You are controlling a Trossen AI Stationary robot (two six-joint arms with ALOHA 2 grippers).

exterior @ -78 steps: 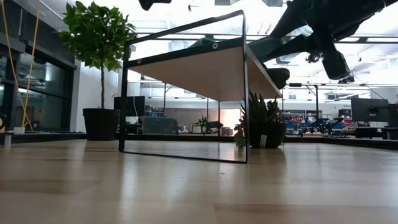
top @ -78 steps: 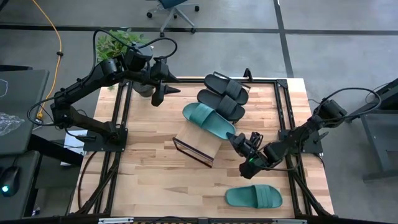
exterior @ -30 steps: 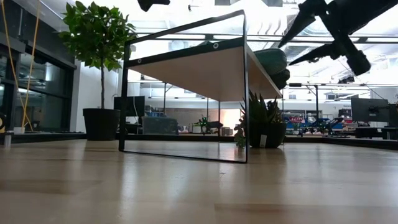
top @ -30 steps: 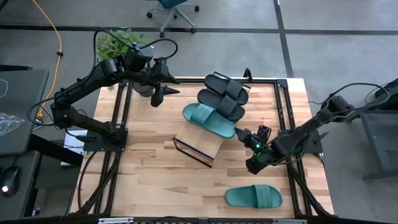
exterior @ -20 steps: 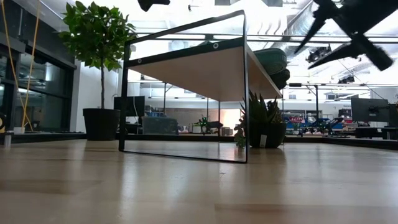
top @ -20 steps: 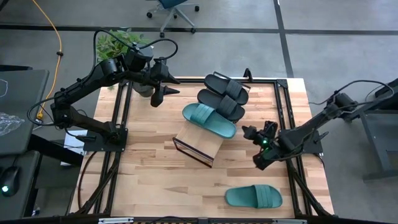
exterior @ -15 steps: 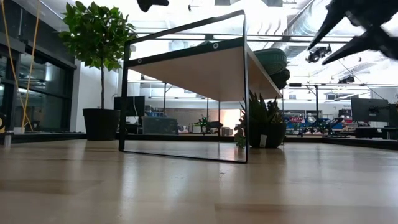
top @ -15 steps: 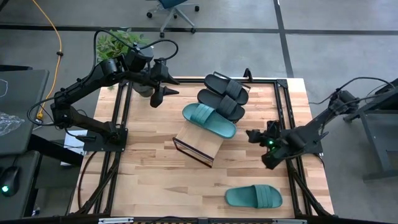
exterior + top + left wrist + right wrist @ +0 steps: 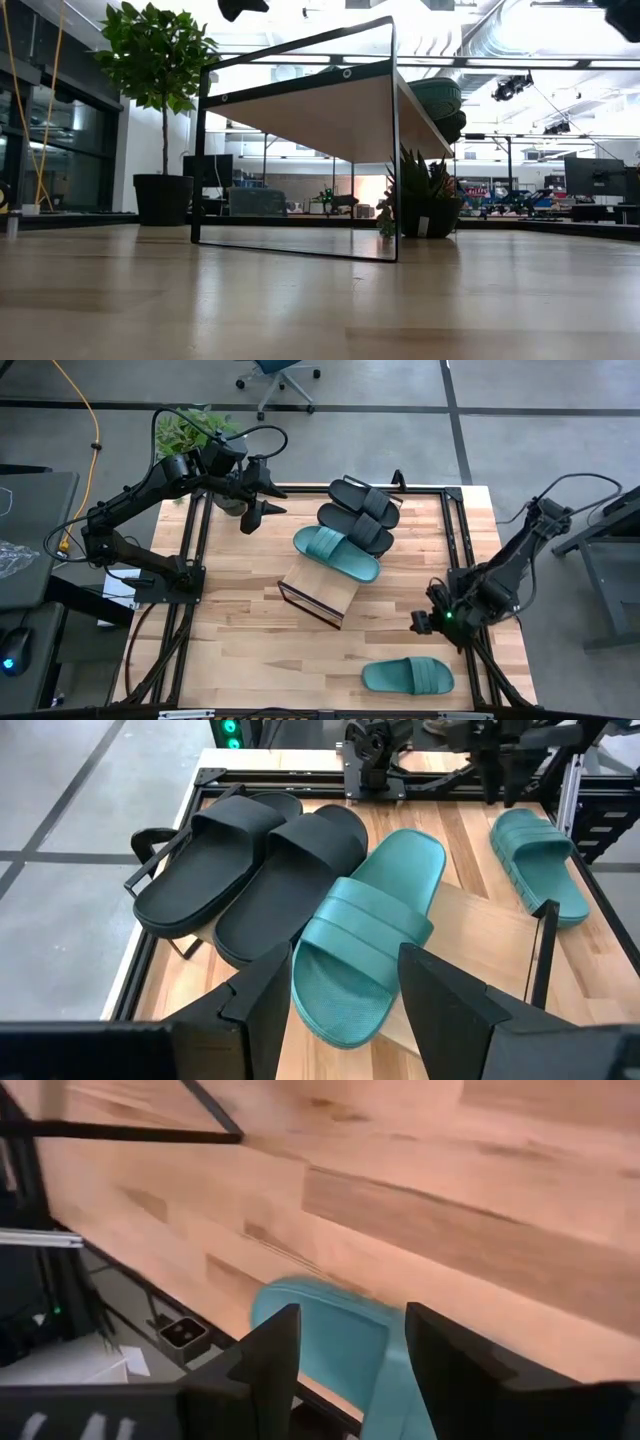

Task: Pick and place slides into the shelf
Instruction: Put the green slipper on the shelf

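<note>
Two black slides point(image 9: 362, 512) and a teal-green slide point(image 9: 336, 553) sit on the light-wood shelf point(image 9: 318, 592) with its dark frame, another teal-green slide point(image 9: 408, 676) on the pale wooden table point(image 9: 240, 640)

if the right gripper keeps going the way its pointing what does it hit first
Most likely the loose teal slide lying on the table: it sits between the right gripper's open fingers in the wrist view, with nothing between, though depth is unclear.
</note>
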